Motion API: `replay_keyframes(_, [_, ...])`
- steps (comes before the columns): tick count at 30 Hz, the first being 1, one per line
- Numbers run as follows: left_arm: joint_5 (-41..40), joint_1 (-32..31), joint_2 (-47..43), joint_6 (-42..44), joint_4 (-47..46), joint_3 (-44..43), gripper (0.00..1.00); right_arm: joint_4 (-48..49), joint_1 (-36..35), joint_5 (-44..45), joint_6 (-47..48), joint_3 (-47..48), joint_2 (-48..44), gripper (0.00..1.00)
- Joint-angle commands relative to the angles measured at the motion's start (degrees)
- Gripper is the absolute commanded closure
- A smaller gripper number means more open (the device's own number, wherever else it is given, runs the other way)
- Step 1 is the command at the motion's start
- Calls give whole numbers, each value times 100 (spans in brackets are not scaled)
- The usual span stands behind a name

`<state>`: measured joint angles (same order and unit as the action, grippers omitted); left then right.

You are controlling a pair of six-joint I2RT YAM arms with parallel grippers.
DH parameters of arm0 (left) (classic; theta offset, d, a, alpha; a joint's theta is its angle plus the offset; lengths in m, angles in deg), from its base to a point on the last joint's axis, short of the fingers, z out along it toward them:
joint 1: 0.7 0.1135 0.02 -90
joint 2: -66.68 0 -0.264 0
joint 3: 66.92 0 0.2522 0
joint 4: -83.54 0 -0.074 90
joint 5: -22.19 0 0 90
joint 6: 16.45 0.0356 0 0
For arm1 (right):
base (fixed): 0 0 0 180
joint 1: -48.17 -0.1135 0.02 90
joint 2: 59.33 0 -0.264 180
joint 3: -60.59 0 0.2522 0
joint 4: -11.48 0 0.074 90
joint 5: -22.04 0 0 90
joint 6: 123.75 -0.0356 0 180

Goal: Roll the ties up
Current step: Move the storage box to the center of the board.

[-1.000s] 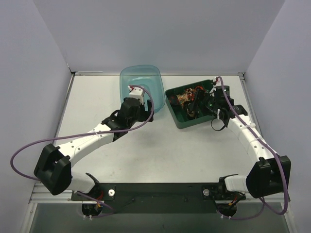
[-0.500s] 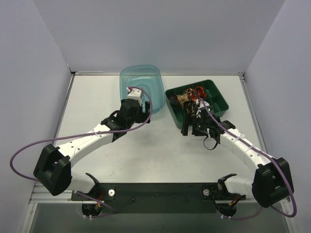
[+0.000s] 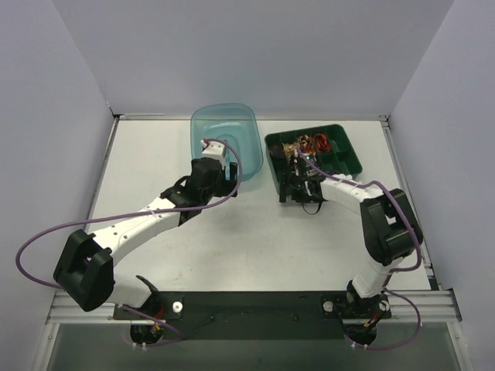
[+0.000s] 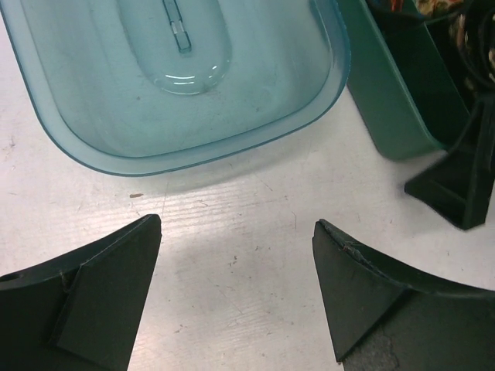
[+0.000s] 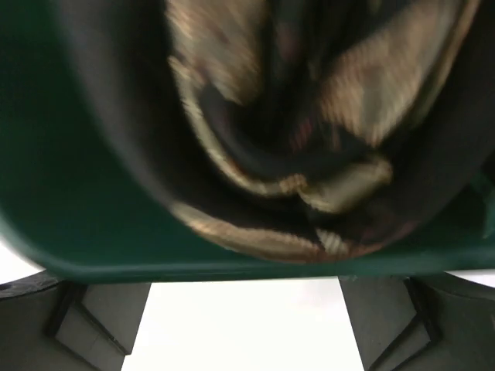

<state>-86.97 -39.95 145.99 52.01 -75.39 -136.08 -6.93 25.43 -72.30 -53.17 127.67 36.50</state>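
The ties (image 3: 300,147) lie bunched in the green tray (image 3: 352,154): dark fabric with gold pattern, and red coils (image 3: 319,143) beside it. In the right wrist view the gold-patterned tie (image 5: 309,185) fills the frame, blurred, just behind the tray's green wall (image 5: 77,232). My right gripper (image 3: 298,189) sits at the tray's front-left edge, open (image 5: 244,340), with only bare table between its fingers. My left gripper (image 3: 222,179) hovers open (image 4: 237,224) over the table in front of the teal bin, holding nothing.
A translucent teal bin (image 3: 224,127) stands at the back centre, its near rim (image 4: 93,147) just ahead of my left fingers. The green tray's corner (image 4: 394,100) and a black finger of the right gripper (image 4: 464,178) show at the right of the left wrist view. Walls enclose the table.
My right arm has swung left, from the tray's right side to its front-left edge. The green tray has shifted back and turned. The left arm has stayed still.
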Motion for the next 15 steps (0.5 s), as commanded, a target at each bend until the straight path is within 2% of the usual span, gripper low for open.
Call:
replay_keyframes(1, [-202, 57, -310, 97, 60, 20, 11, 306, 121, 241, -71, 1056, 523, 0])
replay_keyframes(5, [-255, 92, -434, 89, 77, 152, 11, 96, 130, 144, -36, 1663, 902, 0])
replay_keyframes(8, [-299, 127, -469, 62, 86, 222, 11, 78, 95, 30, 8, 1577, 762, 0])
replay_keyframes(14, [-413, 180, -565, 36, 95, 328, 10, 166, -2, 56, 88, 593, -370, 0])
replay_keyframes(15, [-439, 206, -600, 36, 86, 371, 10, 174, -2, 82, 70, 453, -799, 0])
